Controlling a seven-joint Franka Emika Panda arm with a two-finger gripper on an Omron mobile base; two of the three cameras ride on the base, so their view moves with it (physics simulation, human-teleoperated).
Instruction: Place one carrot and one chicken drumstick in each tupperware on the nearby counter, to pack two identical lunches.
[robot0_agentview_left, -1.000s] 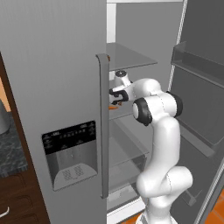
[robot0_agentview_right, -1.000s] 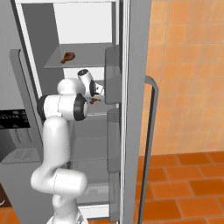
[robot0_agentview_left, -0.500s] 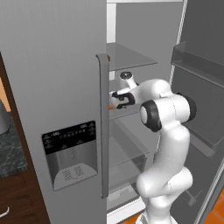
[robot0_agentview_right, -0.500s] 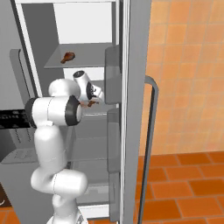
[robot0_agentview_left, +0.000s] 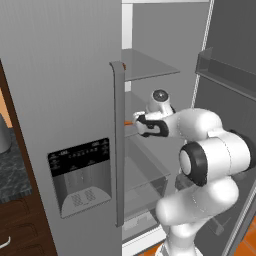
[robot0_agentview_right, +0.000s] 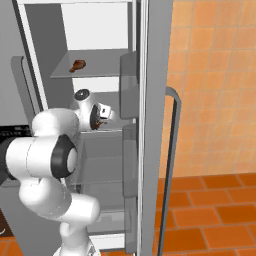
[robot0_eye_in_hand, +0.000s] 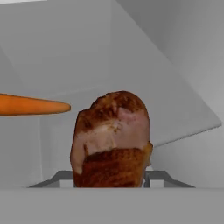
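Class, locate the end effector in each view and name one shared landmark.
Left base view: end effector at centre, by the carrot.
Right base view: end effector left of centre.
Hand view: end effector at bottom, flanking the drumstick.
Shared landmark: the fridge interior.

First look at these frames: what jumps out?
The white arm reaches into the open fridge, its tool right at a browned chicken drumstick that looms large in the hand view. An orange carrot lies beside it, and another drumstick sits on the upper shelf.
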